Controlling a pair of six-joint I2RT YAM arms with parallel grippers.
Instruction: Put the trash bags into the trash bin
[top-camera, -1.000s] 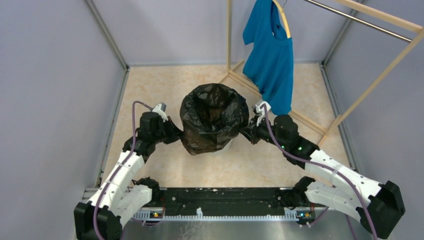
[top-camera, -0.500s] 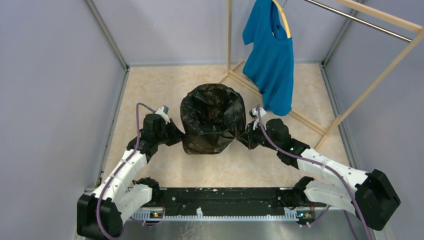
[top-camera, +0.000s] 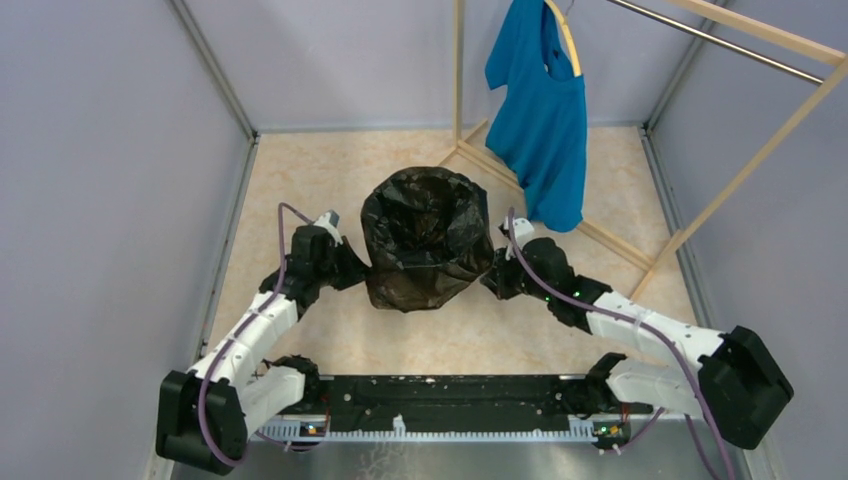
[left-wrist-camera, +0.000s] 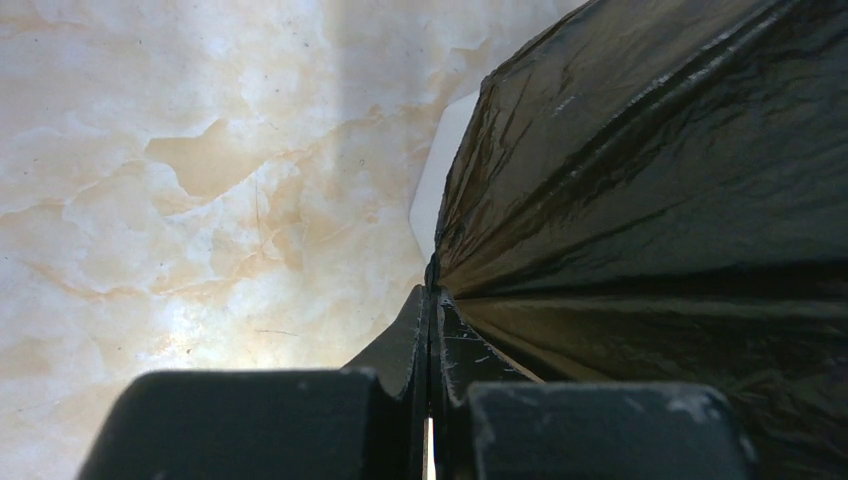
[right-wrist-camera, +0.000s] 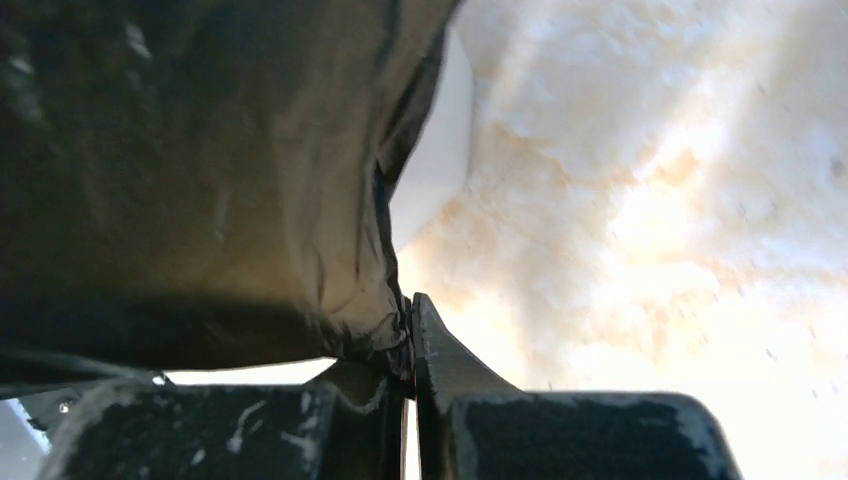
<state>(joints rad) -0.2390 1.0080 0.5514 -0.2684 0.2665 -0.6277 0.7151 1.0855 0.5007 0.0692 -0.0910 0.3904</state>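
The trash bag (top-camera: 425, 240) stands about midway across the marble-patterned surface (top-camera: 300, 180), well clear of every edge. Its mouth gapes upward and its black film is draped down over the outside of the trash bin (left-wrist-camera: 440, 170), of which only a white sliver shows below the hem in each wrist view. The film looks thin, glossy and heavily creased, so it is probably very light, limp and slippery, apt to slide out of a shallow pinch and to stretch or tear if dragged hard over the bin's angular rim. The best hold appears to be low on the hem, where folds gather into several layers, on opposite sides so that the pull stays even. That is where both arms have it: the left gripper (left-wrist-camera: 430, 300) has its jaws pressed together on a fold at the bag's left flank, and the right gripper (right-wrist-camera: 410, 330) is clamped likewise on a bunched edge at the right flank. The bin itself seems light enough to shift or tip under an uneven tug. Towards the far right corner, a blue T-shirt (top-camera: 540, 110) hangs from a wooden rack (top-camera: 745, 170), apart from the bag.
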